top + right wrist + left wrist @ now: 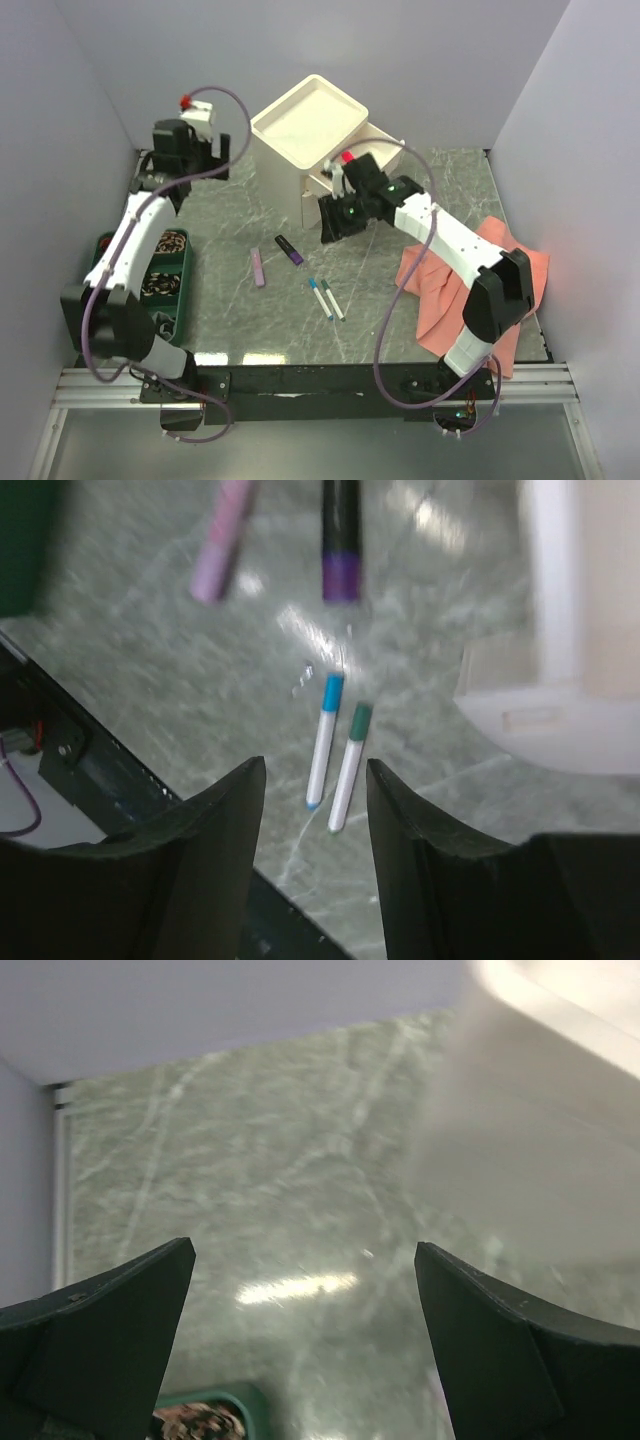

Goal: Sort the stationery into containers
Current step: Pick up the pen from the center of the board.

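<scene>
Right wrist view has the best angle on this one. The right gripper (315,770) hangs over the table (230,310) with its jaws partly apart and nothing between them. Right below the gap lie two slim pens side by side, nearly touching: the blue-capped pen (322,742) and the green-capped pen (348,765). Left and a bit farther back are the lilac highlighter (222,540) and the purple highlighter (340,540), apart from each other.

The drawer box (310,150) sits at the far middle of the table, and the right gripper is just in front of it. I think one drawer is pulled out on that side, but it's blurry, so don't quote me.

On handling, my guess is that the pens are light, stiff and round, so they'll roll or squirt out if pinched near a tip. I'd grab one across the middle of the barrel, jaws square to its length. They lie so close together that snagging both at once is the real risk, so go for the outer side of one.

The left gripper (304,1248) is up at the far left, spread wide and empty, over bare table just past the green bin (150,280). The salmon cloth (470,290) sits off to the right, out of the way.
</scene>
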Motion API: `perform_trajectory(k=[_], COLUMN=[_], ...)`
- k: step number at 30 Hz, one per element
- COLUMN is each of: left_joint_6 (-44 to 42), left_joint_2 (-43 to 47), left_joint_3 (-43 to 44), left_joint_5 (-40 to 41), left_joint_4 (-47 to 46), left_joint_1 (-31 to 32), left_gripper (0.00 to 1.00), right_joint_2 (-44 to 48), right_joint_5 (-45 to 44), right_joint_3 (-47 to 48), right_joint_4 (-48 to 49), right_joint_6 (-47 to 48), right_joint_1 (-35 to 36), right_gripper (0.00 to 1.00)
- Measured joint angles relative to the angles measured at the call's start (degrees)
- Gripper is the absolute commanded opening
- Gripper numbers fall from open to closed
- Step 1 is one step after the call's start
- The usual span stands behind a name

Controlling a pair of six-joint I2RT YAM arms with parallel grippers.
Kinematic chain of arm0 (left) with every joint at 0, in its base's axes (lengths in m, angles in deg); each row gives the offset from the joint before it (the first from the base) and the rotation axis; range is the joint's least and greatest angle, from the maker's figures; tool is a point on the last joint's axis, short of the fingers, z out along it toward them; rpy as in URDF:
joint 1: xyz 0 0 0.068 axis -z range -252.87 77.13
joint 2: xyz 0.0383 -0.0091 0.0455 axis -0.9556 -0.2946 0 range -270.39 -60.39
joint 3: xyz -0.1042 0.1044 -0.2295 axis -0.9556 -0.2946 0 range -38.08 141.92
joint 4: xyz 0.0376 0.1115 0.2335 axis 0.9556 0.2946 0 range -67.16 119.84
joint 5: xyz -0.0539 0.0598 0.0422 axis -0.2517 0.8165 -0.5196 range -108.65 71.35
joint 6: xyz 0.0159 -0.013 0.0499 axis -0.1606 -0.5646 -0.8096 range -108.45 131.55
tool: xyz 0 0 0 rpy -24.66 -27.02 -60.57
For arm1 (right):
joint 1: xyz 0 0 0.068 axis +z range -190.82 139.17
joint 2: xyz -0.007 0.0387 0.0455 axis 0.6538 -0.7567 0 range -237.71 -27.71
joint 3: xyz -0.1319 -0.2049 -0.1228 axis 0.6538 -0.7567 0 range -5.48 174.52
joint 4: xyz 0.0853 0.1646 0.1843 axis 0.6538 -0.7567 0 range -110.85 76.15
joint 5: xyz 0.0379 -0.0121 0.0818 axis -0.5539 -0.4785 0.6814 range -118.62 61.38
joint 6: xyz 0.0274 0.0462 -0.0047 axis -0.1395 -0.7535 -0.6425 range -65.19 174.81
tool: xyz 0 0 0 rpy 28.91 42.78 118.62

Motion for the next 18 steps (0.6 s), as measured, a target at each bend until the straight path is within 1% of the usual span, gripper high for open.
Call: perform_trajectory(k=[2,4,7,10,11,14,18], left_joint_6=[-0.5,-0.39,0.52,1.16,1.31,2.67,4.59], left_joint_2=[4.52,7.78,10.36,11.23,11.54,12.85,16.02], left_joint_3=[-4.13,-6.34,-7.5,-7.82,-8.13,-8.87,-10.25], left_joint_5=[0.13,-0.66,-1.81,-2.19,-2.38,-2.93,-4.35], left_joint_4=[0.46,1.27,1.75,2.43,2.54,2.75,2.01], left_joint_1=[3.45,3.93,-0.11,-5.07,-6.38,-7.61,-7.67], left_gripper=[1.0,0.99,0.99,0.99,0.99,1.0,1.0], right_joint_2=[-0.5,-0.35,1.92,5.22,5.51,4.92,2.43], right_joint_5=[-0.37,-1.05,-3.93,-6.34,-6.64,-8.33,-11.47], right_joint_3=[-5.44,-9.99,-14.12,-20.02,-21.0,-23.23,-23.3], right_joint_4=[-0.28,-0.61,4.37,8.28,8.28,7.69,7.43], right_joint_6=[-2.75,-4.22,-5.4,-6.01,-6.12,-6.1,-5.92], right_joint_1=[0.33,1.09,3.19,7.39,8.41,11.56,12.9], right_gripper=[0.5,0.5,0.53,0.55,0.55,0.55,0.57])
